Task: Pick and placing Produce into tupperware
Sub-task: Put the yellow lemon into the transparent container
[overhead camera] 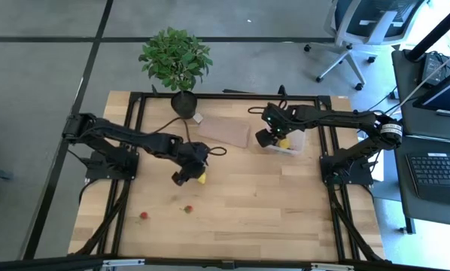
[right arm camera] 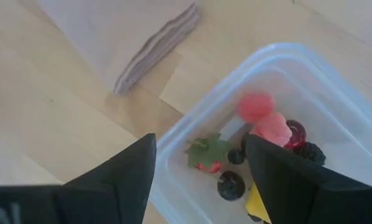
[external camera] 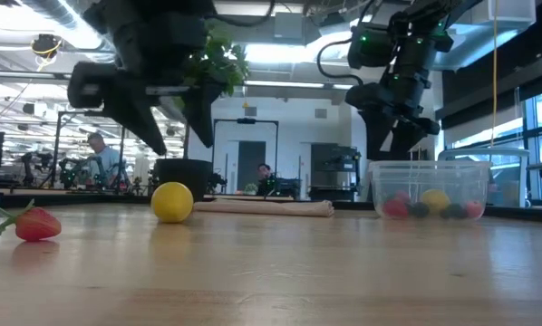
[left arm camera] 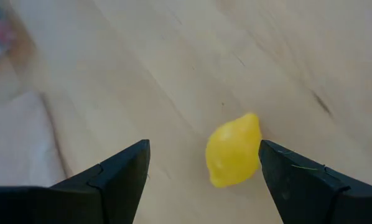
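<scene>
A yellow lemon (overhead camera: pixel 202 178) lies on the wooden table near its middle. My left gripper (overhead camera: pixel 183 175) hangs open just above it, pointing down. In the left wrist view the lemon (left arm camera: pixel 234 151) sits between the two fingers, close to one of them; in the low view the fingertips end above the lemon (external camera: pixel 172 201), clear of it. My right gripper (overhead camera: pixel 270 137) stands open over the clear tupperware (overhead camera: pixel 294 149) at the back right and holds nothing. The tupperware (right arm camera: pixel 285 53) contains pink and dark berries, a leafy strawberry (right arm camera: pixel 206 155) and a yellow piece. Two red strawberries (overhead camera: pixel 187 208) (overhead camera: pixel 144 215) lie nearer the front edge.
A potted plant (overhead camera: pixel 176 60) stands at the table's far edge. A flat brown sheet (overhead camera: pixel 225 129) lies between it and the tupperware. Black frame rails (overhead camera: pixel 135 120) run along the table's left, right and far sides. The near half of the table is bare wood apart from the strawberries.
</scene>
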You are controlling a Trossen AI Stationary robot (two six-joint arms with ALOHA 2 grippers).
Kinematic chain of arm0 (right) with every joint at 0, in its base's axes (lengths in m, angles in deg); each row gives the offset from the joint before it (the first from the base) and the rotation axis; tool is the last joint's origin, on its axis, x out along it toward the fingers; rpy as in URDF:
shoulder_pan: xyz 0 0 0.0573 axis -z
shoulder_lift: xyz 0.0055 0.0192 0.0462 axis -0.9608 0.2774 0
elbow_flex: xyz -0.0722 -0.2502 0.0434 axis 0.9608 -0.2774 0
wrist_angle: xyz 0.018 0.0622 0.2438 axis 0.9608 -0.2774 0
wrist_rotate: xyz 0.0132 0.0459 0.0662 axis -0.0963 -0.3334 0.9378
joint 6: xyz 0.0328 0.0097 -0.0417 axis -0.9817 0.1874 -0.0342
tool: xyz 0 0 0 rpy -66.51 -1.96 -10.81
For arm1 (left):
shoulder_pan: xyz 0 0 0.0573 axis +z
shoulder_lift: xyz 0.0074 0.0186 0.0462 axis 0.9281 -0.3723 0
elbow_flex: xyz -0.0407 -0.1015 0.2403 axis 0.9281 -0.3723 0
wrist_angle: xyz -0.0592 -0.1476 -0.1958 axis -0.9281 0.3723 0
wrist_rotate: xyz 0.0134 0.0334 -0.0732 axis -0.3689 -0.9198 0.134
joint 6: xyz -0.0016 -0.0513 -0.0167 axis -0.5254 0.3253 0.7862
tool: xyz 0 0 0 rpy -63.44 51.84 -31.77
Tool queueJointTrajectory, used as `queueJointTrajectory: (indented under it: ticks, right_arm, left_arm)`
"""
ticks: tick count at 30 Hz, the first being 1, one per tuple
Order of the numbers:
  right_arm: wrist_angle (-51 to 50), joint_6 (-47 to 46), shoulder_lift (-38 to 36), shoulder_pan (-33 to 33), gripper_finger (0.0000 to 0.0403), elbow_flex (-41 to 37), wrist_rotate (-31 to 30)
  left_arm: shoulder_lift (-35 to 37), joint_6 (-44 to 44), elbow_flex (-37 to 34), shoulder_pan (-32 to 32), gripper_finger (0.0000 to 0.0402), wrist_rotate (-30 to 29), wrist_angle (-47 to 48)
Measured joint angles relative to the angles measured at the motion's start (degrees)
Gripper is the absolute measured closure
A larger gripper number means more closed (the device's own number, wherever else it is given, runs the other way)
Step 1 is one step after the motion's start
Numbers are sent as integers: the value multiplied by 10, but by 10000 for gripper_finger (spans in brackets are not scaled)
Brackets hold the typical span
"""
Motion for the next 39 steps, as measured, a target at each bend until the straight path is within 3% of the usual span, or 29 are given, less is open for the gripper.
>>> queueJointTrajectory:
  ticks: [6,12,26,39]
  right_arm:
    - [18,-1,0,0,154,0,0]
    - [17,-1,0,0,154,0,0]
    - [21,0,0,0,154,0,0]
    - [20,1,0,0,154,0,0]
  left_arm:
    - [-71,-71,50,-3,107,8,72]
    - [-113,-80,85,-4,107,-1,83]
    - [-143,-119,75,-14,107,26,96]
    - [-182,-100,76,-21,131,-7,83]
